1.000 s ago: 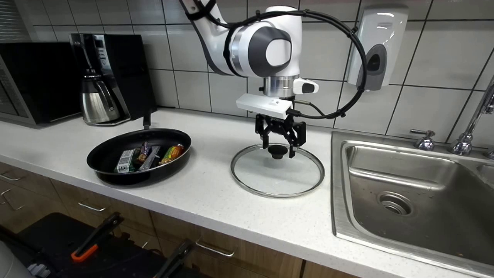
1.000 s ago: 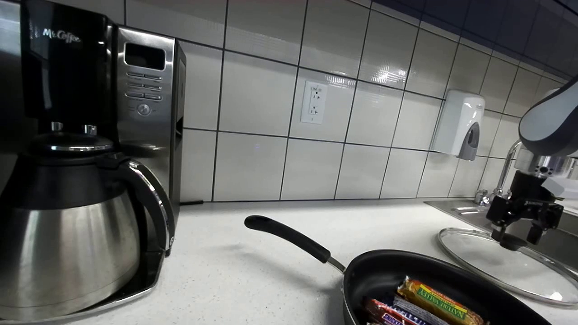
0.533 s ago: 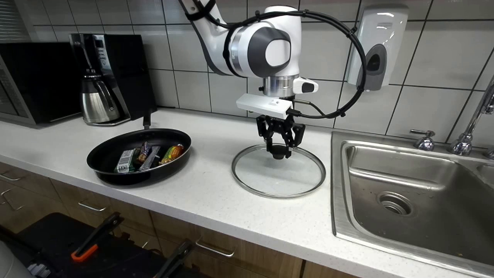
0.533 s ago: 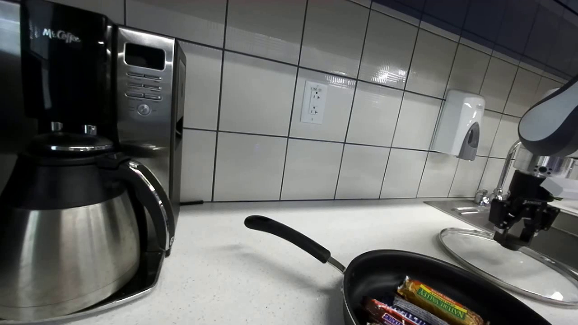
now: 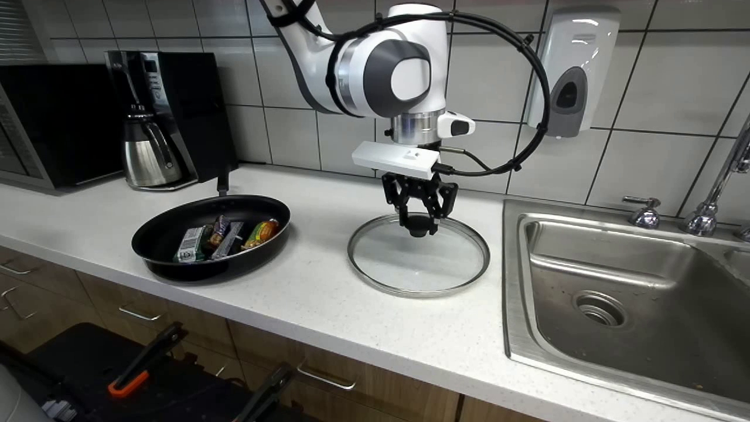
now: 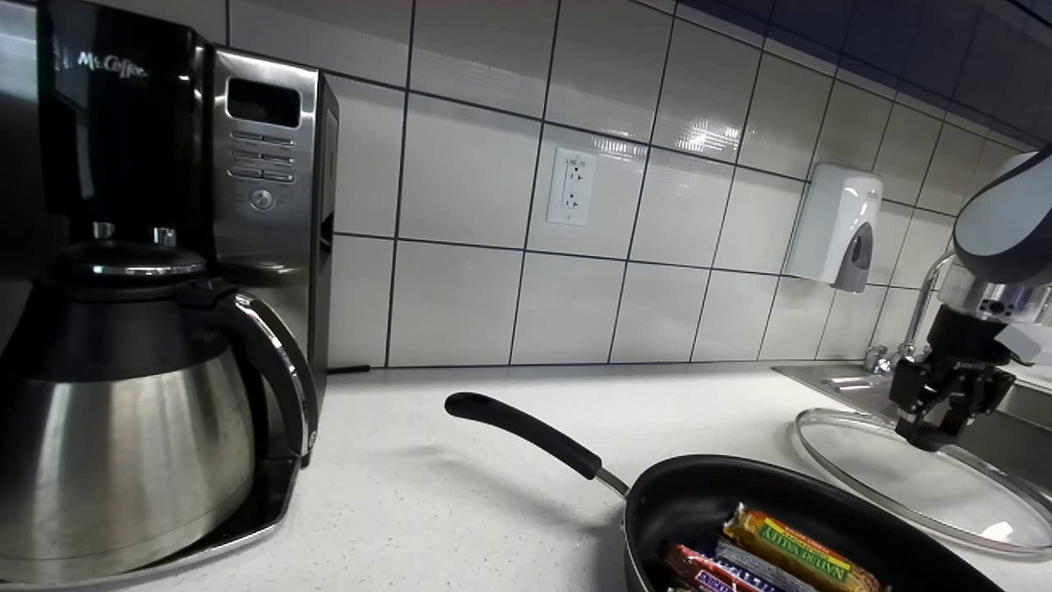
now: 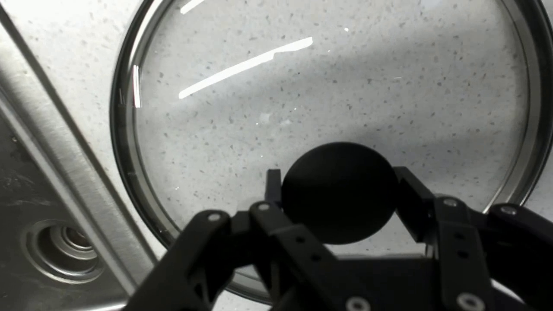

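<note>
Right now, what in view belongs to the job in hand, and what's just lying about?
In the job:
claw, closed on the black knob
glass lid, gripped by that knob

Just about, untouched by the claw:
black pan holding wrapped bars (uncovered, so it may count too)
coffee maker
wall dispenser
sink

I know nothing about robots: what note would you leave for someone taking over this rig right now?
Gripper: closed on the black knob of the glass lid.
Lid: between the frying pan and the sink; I can't tell whether its rim is clear of the counter.
Pan: on the counter, uncovered, with wrapped bars inside.
Done: knob gripped from two sides.
Left: lid not yet released, and apart from the pan. I'd let go only once it's well supported.
</note>
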Controlling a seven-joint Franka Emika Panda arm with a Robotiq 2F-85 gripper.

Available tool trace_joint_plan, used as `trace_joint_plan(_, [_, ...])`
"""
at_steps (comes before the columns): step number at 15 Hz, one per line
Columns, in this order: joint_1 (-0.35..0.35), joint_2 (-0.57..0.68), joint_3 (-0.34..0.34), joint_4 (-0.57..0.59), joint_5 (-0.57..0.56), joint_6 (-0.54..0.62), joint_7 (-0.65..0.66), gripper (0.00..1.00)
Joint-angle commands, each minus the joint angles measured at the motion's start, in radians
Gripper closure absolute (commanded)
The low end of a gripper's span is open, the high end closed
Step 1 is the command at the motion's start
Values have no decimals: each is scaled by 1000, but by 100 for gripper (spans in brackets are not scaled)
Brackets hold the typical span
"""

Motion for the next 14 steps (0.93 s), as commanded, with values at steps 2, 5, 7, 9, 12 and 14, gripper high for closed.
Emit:
trace_joint_plan(2, [-13,-126,30,-62,-13,-25,-82,61])
trace_joint_plan(5, [-11,-160,43,-72,-5,-43,-136,61])
trace_joint_plan(7, [-3,-180,50,-79,-11,-51,-162,61])
trace_joint_plan(9, [4,-201,61,-83,-12,-69,-202,61])
trace_joint_plan(12, [18,-227,73,-80,-13,-111,-259,61])
trace_joint_plan(14, [35,-236,81,-74,-21,-135,-278,61])
